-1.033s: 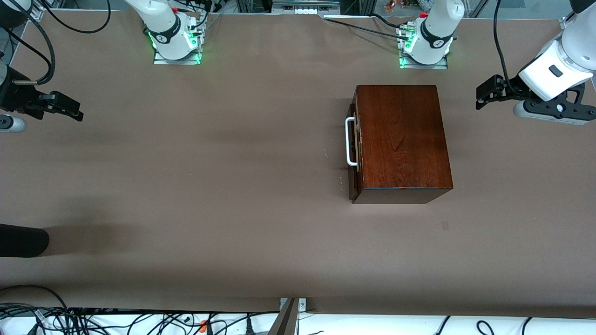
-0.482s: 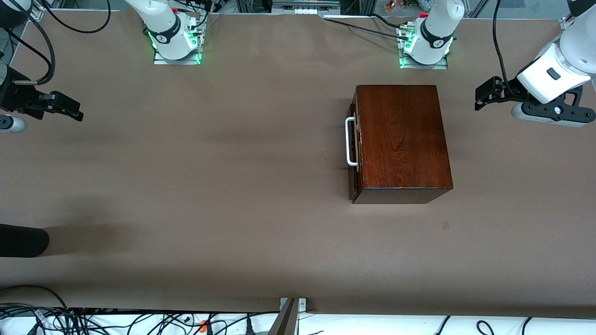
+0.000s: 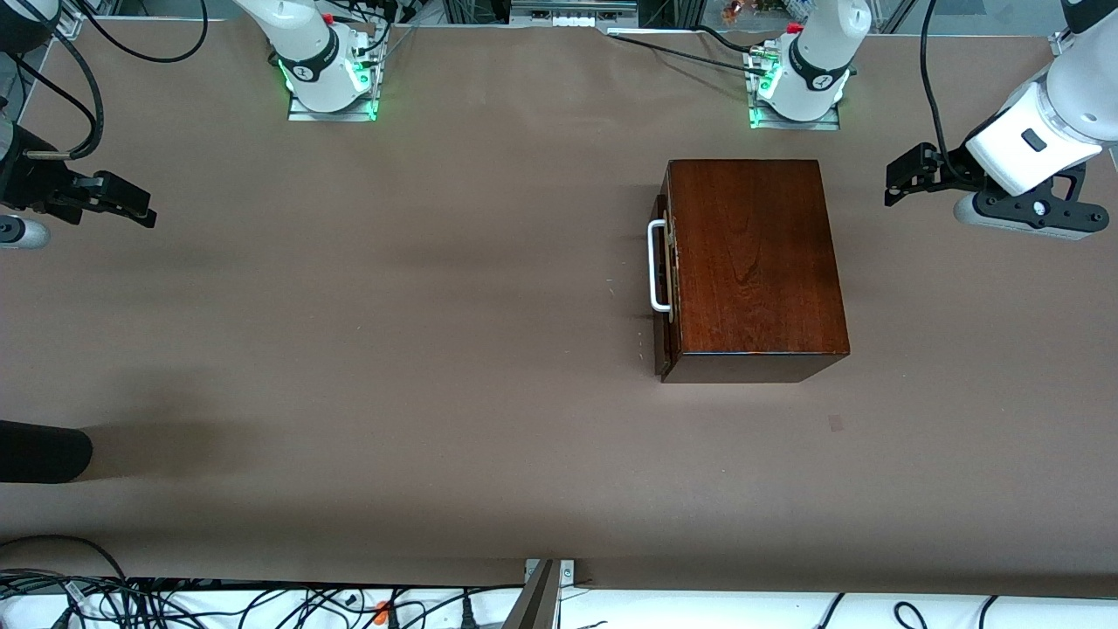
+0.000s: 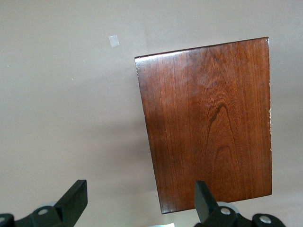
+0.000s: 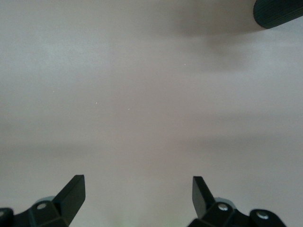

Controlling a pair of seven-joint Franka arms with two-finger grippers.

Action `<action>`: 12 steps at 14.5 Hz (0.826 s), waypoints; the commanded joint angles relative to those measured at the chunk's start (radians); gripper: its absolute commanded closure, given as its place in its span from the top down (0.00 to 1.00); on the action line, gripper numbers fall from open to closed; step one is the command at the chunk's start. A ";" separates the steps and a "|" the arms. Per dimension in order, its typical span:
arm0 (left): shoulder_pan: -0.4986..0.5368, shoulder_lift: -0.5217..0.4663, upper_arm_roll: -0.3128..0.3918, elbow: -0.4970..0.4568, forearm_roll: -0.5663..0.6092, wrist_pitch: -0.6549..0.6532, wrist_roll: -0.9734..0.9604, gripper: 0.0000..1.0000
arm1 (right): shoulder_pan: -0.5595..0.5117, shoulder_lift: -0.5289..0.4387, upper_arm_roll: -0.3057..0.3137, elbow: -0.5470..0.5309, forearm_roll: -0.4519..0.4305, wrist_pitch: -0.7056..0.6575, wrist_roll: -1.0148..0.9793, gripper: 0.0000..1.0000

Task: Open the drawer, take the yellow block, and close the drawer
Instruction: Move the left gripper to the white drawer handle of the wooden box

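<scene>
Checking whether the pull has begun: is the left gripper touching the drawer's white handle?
Apart. In the front view the left gripper hovers past the wooden box's end, while the white handle sits untouched on the drawer.

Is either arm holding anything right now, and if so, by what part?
Nothing is held. The left end effector hangs open beside the wooden box; the right end effector waits open over bare table.

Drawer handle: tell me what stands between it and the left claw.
The wooden box itself does. The white handle is on the side facing the right arm's end, while the open left claw hangs over bare table at the left arm's end.
</scene>
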State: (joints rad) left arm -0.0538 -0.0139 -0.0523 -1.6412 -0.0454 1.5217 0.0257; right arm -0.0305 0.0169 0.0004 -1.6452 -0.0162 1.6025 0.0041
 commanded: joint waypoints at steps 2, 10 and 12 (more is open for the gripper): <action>-0.011 0.028 -0.007 0.038 -0.018 -0.038 -0.001 1.00 | -0.012 0.002 0.009 0.008 0.016 -0.010 -0.013 1.00; -0.014 0.081 -0.145 0.053 -0.024 -0.025 -0.015 1.00 | -0.012 0.002 0.009 0.008 0.016 -0.010 -0.013 1.00; -0.021 0.156 -0.193 0.113 -0.022 0.001 -0.035 1.00 | -0.012 0.002 0.009 0.008 0.016 -0.010 -0.013 1.00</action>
State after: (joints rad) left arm -0.0686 0.0410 -0.2060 -1.6283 -0.0503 1.5209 0.0175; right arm -0.0305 0.0169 0.0004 -1.6453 -0.0162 1.6025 0.0040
